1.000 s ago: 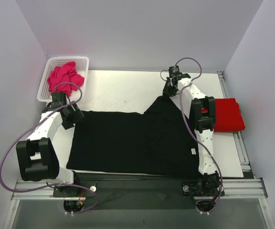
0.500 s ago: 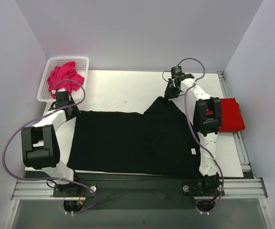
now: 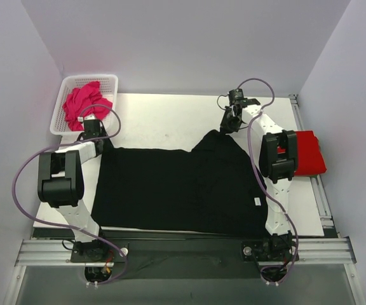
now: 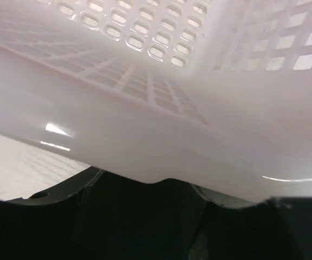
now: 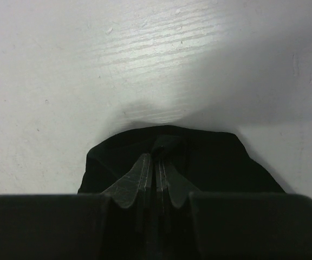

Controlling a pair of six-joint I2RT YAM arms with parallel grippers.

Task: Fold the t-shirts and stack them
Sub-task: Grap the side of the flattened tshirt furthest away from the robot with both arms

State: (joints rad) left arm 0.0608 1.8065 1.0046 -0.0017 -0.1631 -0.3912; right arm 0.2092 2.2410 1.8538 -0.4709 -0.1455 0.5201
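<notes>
Basket (image 4: 156, 141) wall crowds left tool (image 3: 93, 126) (width unclear); right tool (image 5: 156, 158) pinches black t-shirt's (image 3: 176, 190) far edge.

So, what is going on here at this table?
Two robot arms are working on t-shirts. The right hand is shut on the far edge of the black t-shirt, which lies spread out on the table. The left hand is close against the white basket, which holds the crumpled pink t-shirt; it grips nothing visible. The red t-shirt lies folded at the table's right edge.
</notes>
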